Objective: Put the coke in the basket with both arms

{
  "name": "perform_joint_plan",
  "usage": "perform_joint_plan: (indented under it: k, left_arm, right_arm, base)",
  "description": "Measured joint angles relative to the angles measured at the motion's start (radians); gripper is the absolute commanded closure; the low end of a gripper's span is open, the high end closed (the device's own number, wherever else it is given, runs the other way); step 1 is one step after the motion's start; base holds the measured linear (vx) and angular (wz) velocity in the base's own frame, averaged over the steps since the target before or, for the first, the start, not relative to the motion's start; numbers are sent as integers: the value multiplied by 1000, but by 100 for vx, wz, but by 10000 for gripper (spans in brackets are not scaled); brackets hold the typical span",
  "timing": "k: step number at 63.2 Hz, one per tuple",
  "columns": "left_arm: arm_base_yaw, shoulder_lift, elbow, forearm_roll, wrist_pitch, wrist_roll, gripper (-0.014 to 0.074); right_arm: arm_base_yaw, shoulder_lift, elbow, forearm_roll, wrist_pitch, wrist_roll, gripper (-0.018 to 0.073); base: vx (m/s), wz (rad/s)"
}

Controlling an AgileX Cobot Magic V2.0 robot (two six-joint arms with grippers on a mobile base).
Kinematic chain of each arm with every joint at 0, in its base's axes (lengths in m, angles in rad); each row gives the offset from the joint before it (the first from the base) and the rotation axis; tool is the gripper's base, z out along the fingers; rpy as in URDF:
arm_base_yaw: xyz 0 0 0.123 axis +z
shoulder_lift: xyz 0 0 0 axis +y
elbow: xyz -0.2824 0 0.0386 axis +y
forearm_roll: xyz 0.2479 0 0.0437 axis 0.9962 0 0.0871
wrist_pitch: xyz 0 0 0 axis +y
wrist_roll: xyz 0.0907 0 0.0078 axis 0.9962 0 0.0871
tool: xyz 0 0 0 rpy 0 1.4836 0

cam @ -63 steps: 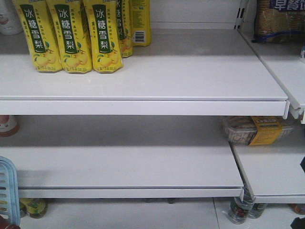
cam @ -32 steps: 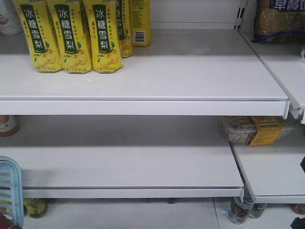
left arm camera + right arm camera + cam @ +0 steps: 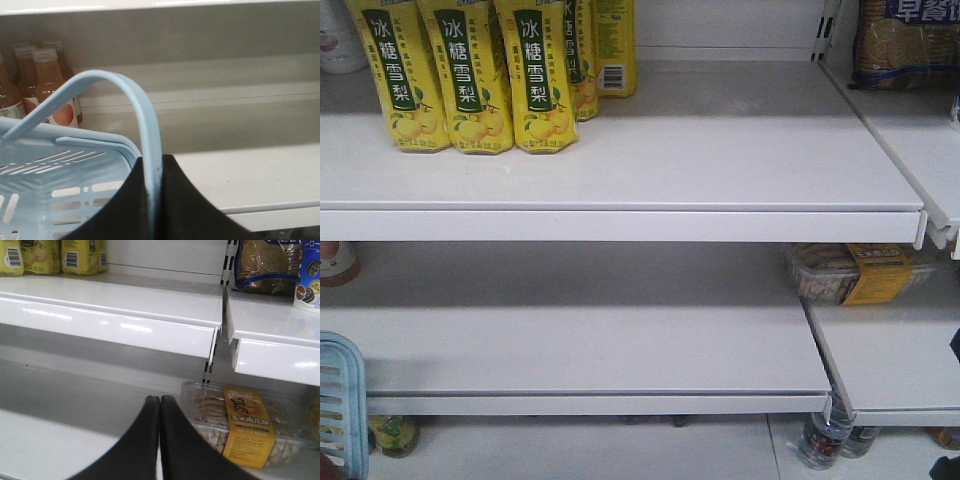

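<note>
front: basket [image 3: 340,400] corner at lower left edge, yellow cartons [image 3: 470,75] on white shelf [image 3: 720,150], no coke seen | left wrist: left gripper [image 3: 152,200] clamped on the basket handle [image 3: 145,135], juice bottles [image 3: 47,85] behind | right wrist: right gripper [image 3: 160,405] fingers together, empty, near snack tray [image 3: 245,420]

White metal shelving [image 3: 620,170] filled the front view, two tiers deep, with a second bay [image 3: 905,350] abutting on the right. Yellow drink cartons [image 3: 470,75] stood at the upper shelf's left end, and a bag of biscuits [image 3: 905,40] sat on the neighbouring bay's top shelf. A clear tray of snacks with a yellow label [image 3: 855,272] lay on the lower right shelf. Bottles [image 3: 820,440] stood on the pale floor [image 3: 590,450] beneath. The left wrist view showed peach-coloured bottled drinks [image 3: 47,85] against the grey back panel [image 3: 200,35]. Light was even and soft.
</note>
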Motion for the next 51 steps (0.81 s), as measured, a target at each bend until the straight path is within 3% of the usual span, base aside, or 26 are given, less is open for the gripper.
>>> perform_joint_plan:
  k: [7,14,28,40,51]
  left_arm:
    - [0,0,0,0,0,0,603]
    - [0,0,0,0,0,0,603]
    - [0,0,0,1,0,0,603]
    - [0,0,0,1,0,0,603]
    - [0,0,0,1,0,0,603]
  right_arm:
    - [-11,0,0,11,46,-8,569]
    - [-62,0,0,92,88,-18,569]
    - [-188,-33,0,241,129,-145,569]
    - [-206,-131,49,252,119,-236,569]
    - [-206,-226,176,252,57,-239,569]
  base:
    - [0,0]
    - [0,0]
    - [0,0]
    - [0,0]
    - [0,0]
